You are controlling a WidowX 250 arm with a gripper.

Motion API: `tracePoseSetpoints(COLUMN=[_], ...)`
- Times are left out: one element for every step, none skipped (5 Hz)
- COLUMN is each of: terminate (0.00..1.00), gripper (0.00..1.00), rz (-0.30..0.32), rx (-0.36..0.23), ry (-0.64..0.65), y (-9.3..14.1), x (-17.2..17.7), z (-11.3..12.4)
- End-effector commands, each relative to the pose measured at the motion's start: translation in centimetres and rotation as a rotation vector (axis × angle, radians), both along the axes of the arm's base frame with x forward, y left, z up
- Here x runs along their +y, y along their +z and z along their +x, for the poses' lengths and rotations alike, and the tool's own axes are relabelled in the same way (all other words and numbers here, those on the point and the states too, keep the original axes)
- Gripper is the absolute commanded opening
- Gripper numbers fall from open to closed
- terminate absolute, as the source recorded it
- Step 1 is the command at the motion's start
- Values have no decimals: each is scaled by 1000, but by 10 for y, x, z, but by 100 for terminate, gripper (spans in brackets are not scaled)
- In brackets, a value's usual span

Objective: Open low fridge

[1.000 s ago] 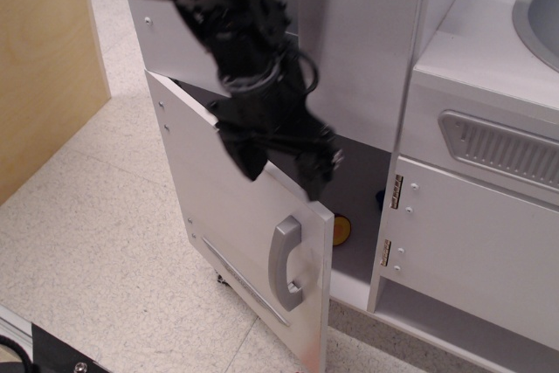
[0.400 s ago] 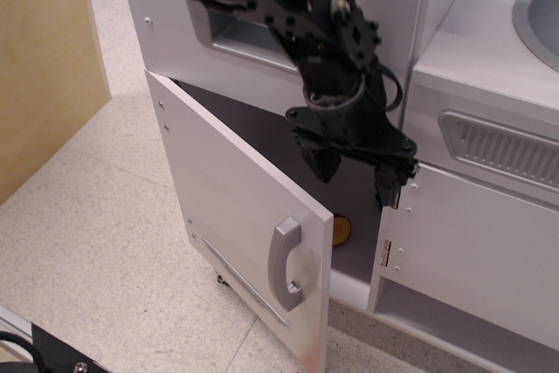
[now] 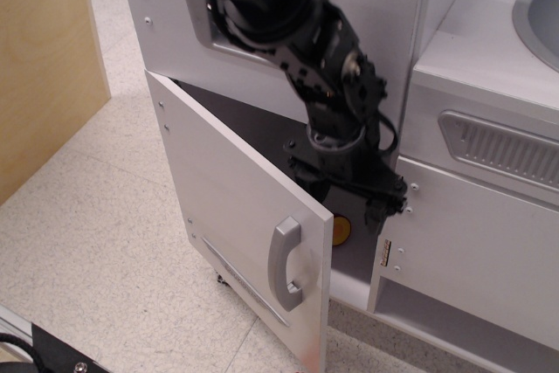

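White fridge door (image 3: pixel 236 216) with one grey handle (image 3: pixel 284 264) stands ajar; one black gripper (image 3: pixel 349 194), fingers apart and empty, hangs inside above one orange object (image 3: pixel 341 231).

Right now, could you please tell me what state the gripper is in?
Gripper: empty and apparently open, in the gap beside the fridge door, not on its handle.

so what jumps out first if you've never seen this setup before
The black robot arm fills the top centre, reaching down so its gripper hangs in the mouth of the low fridge. The fridge's white door stands swung open toward the camera, grey handle outward, with a small orange object in the dark interior.
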State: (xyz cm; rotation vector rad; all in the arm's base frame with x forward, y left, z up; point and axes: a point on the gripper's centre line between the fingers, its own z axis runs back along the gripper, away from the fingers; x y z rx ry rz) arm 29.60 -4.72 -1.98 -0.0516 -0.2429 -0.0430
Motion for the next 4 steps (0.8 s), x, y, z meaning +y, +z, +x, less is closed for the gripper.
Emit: tracePoseSetpoints(terminate=[0,0,0,0], gripper=[100,100,100,100], rz=[51,74,95,102], rx=[0,15,7,-11], ry=[-4,7,14,11], y=[-9,-11,-11,-9], x=[29,46,65,84], z=[-19,-30,-38,-40])
